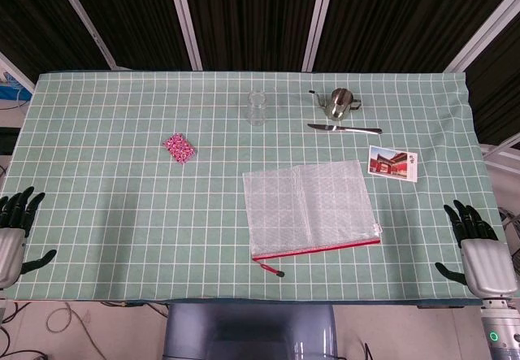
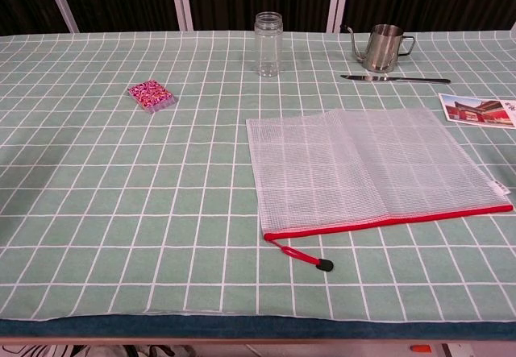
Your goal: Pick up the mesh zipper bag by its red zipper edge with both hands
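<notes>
Mesh makes up the translucent white rectangular zipper bag (image 1: 310,208), a fine woven grid with a crease running down its middle, and it lies flat on the counter (image 1: 122,214) toward the near edge, right of centre. Its red zipper edge (image 1: 317,250) runs along the side nearest the robot, ending at the left in a red cord with a small black pull tab (image 2: 324,265) that trails onto the green cloth with its white grid lines.

Beyond the bag, near the far edge, stand a clear ribbed plastic jar (image 2: 268,44) and a small steel pitcher with a thin spout (image 2: 385,47); a slim metal knife (image 2: 395,77) lies just in front of the pitcher. A glossy postcard showing a red building (image 1: 393,163) sits near the bag's far right corner, apart from it. A small pink patterned packet (image 1: 179,148) rests left of centre.

Only the head view shows the hands: the black-fingered left hand (image 1: 16,226) at the left edge and the right hand (image 1: 479,250) at the right edge, both with fingers spread and holding nothing, well apart from the bag. The chest view shows the mesh weave and pull tab more plainly.
</notes>
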Controlling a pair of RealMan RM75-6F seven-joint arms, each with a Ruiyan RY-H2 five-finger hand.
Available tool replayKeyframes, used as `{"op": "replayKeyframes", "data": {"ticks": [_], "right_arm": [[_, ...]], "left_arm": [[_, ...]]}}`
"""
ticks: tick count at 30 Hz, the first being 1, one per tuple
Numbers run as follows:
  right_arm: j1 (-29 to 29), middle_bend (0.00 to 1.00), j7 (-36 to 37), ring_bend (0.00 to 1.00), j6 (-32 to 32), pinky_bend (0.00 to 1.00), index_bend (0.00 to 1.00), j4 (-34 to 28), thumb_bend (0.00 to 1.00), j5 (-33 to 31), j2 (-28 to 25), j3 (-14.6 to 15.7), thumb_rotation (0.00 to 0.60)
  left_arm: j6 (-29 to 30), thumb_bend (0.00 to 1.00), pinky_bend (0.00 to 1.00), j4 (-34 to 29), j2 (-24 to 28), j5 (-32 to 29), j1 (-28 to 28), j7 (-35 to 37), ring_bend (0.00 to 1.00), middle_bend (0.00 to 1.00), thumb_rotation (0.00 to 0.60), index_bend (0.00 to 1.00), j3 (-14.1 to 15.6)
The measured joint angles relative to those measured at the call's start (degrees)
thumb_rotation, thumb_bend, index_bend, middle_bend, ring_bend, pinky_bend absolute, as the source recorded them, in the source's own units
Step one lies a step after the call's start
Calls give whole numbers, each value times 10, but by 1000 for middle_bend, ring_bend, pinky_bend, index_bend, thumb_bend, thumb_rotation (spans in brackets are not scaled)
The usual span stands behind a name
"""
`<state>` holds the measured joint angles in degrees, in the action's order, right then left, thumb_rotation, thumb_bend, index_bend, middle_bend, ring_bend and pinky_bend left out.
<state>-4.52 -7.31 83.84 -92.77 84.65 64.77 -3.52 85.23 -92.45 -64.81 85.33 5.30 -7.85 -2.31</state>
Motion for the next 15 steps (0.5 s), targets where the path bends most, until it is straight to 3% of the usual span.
{"op": "replayKeyframes", "data": {"ticks": [15], "right_arm": [[1,0,6,0,1,212,0,-3,22,1,-1,0,600]], "left_arm": [[2,0,0,1,0,2,-1,4,0,0,600,0,0]]}}
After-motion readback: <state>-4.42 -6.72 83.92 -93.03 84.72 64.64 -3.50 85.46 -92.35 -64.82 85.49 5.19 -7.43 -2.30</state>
